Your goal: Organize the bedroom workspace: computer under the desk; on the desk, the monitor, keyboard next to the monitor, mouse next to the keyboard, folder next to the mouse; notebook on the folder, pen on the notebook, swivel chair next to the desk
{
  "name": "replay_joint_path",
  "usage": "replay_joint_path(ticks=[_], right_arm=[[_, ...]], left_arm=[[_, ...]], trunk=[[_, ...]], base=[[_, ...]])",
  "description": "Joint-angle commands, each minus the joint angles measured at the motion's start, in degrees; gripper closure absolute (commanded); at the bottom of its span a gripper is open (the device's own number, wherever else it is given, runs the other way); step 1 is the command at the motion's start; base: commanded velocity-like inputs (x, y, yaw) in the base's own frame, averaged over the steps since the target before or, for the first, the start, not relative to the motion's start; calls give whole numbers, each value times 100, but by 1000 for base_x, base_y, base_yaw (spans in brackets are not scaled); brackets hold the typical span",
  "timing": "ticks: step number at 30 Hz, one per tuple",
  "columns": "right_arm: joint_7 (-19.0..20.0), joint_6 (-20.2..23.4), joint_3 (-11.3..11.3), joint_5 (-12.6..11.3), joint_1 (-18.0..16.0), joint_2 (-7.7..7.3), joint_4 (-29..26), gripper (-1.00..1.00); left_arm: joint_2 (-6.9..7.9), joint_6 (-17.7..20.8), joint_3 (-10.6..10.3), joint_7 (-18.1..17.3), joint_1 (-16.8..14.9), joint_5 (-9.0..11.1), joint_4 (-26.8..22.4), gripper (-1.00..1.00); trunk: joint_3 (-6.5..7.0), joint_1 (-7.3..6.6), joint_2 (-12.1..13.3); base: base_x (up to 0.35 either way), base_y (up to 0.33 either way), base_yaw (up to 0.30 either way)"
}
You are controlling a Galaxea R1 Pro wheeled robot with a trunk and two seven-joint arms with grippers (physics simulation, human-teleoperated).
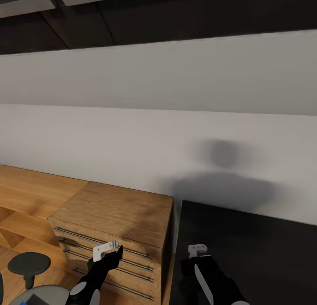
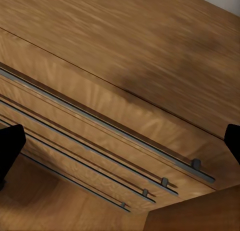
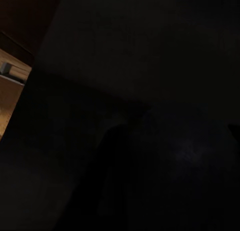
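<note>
The black desk [image 1: 259, 252] fills the lower right of the head view, and its glossy top [image 3: 150, 91] is dark in the right wrist view. My right gripper [image 1: 197, 257] hovers over the desk's near left corner, open and empty, with one fingertip [image 3: 235, 133] faint at the picture's edge. My left gripper [image 1: 112, 255] is open in front of the wooden chest's drawers, its black fingertips [image 2: 10, 151] wide apart. At the bottom left is the swivel chair [image 1: 44, 294], with a corner of the blue folder [image 1: 33, 299] on its seat.
A light wooden chest [image 1: 119, 212] with long bar handles [image 2: 100, 126] stands against the desk's left side. A white wall rises behind both. Wooden flooring lies to the left, where the chair's black armrest [image 1: 28, 264] stands close to my left arm.
</note>
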Motion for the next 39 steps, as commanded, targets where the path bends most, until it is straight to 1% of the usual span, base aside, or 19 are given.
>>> replay_joint_path(ticks=[1,22,33,39], right_arm=[[-6,20,8,-34,0,-3,113,100],[-11,18,15,-33,0,0,115,100],[-11,13,17,-36,0,6,114,100],[-11,13,23,-34,0,7,114,100]], left_arm=[[-3,30,2,24,-3,61,-9,-100],[23,28,11,16,-3,54,26,-100],[24,33,11,15,-3,61,26,-100],[24,33,11,16,-3,61,26,-100]], trunk=[[-9,2,-5],[-9,2,-5],[-9,2,-5],[-9,2,-5]], base=[[0,0,0],[0,0,0],[-278,5,0],[-238,135,0]])
